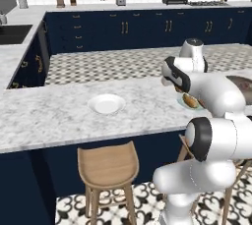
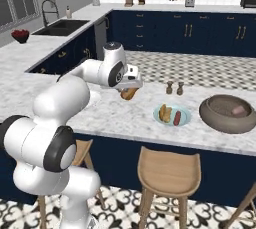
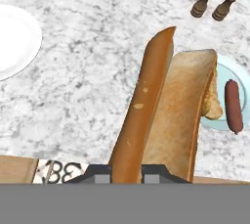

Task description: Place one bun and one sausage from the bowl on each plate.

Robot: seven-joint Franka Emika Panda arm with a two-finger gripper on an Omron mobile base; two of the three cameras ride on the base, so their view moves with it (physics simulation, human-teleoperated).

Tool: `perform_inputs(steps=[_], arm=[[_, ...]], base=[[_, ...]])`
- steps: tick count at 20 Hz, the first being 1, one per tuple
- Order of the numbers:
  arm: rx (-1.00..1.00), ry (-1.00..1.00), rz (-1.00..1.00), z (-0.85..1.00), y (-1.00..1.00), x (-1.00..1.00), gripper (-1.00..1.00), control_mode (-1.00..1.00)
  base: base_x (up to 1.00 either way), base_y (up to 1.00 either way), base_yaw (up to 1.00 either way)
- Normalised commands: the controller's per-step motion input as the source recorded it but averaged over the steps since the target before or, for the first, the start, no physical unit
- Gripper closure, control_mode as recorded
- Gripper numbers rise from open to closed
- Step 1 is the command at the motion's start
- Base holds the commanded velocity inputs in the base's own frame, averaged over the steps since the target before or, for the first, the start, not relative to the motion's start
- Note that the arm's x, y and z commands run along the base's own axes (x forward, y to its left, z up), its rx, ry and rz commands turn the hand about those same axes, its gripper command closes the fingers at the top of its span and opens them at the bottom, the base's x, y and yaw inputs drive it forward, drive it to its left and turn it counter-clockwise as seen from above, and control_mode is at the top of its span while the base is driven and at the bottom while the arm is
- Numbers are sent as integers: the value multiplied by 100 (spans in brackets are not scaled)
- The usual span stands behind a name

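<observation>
My gripper [image 2: 128, 89] is shut on a golden-orange bun [image 2: 129, 93] and holds it above the marble counter between the two plates. In the hand view this bun [image 3: 161, 110] rises large from between the fingertips [image 3: 102, 173]. The white plate [image 1: 107, 103] lies bare to the left, and its rim [image 3: 12, 42] shows in the hand view. The pale blue-green plate [image 2: 183, 121] carries a bun [image 2: 164, 113] and a sausage [image 2: 177, 118]. Further right stands the grey-brown bowl [image 2: 220, 118] with a sausage [image 2: 239, 110] inside.
Two small brown shakers [image 2: 174, 88] stand behind the blue-green plate. Wooden stools [image 2: 167, 173] sit under the counter's near edge. A sink [image 2: 60, 27] lies on the far left counter. My arm hides part of the blue-green plate [image 1: 181, 102] in the left base view.
</observation>
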Motion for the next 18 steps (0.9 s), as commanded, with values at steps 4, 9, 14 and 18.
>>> perform_inputs(steps=[4,9,14,18], arm=[[0,0,0,0,0,0,100,100],[0,0,0,0,0,0,100,100],[0,0,0,0,0,0,100,100],[-1,0,0,-3,25,22,100,-100]], base=[[32,100,1],[55,90,6],[86,80,4],[52,66,0]])
